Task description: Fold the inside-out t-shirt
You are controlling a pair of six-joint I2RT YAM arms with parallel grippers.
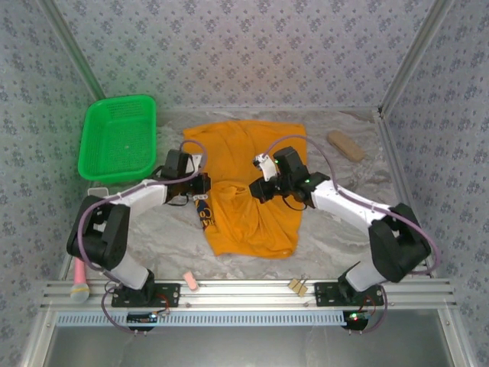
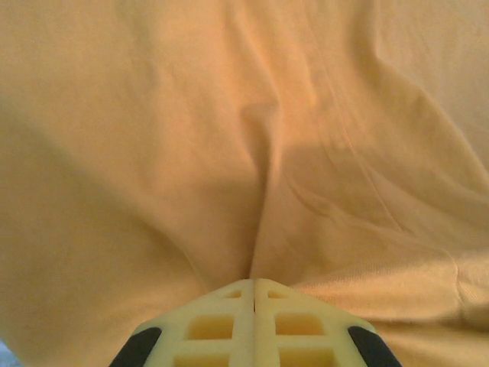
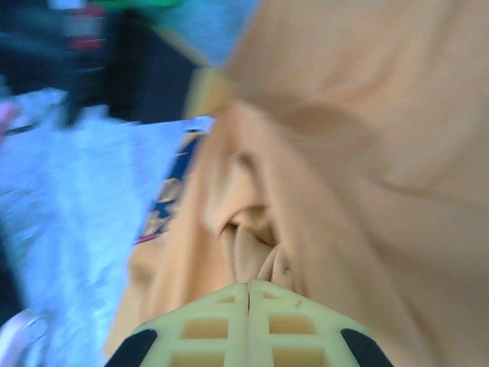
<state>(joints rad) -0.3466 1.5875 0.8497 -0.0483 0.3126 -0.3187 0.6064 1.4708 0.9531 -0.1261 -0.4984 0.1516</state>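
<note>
The orange-yellow inside-out t-shirt (image 1: 244, 153) lies rumpled in the middle of the table. Part of its dark printed graphic (image 1: 205, 214) shows along its left edge. My left gripper (image 1: 205, 184) is at the shirt's left edge. In the left wrist view its jaws (image 2: 254, 281) are pressed together, with a crease of cloth (image 2: 153, 153) running up from the tips. My right gripper (image 1: 256, 191) sits over the shirt's middle. In the right wrist view it (image 3: 249, 284) is shut on a bunched pinch of the fabric (image 3: 367, 153), with the graphic (image 3: 164, 206) off to the left.
A green plastic basket (image 1: 118, 139) stands at the back left. A tan block (image 1: 345, 145) lies at the back right. Along the near rail are a pink eraser-like piece (image 1: 191, 281), a clip (image 1: 298, 287) and a pink-handled tool (image 1: 79, 281). Patterned walls close in the table.
</note>
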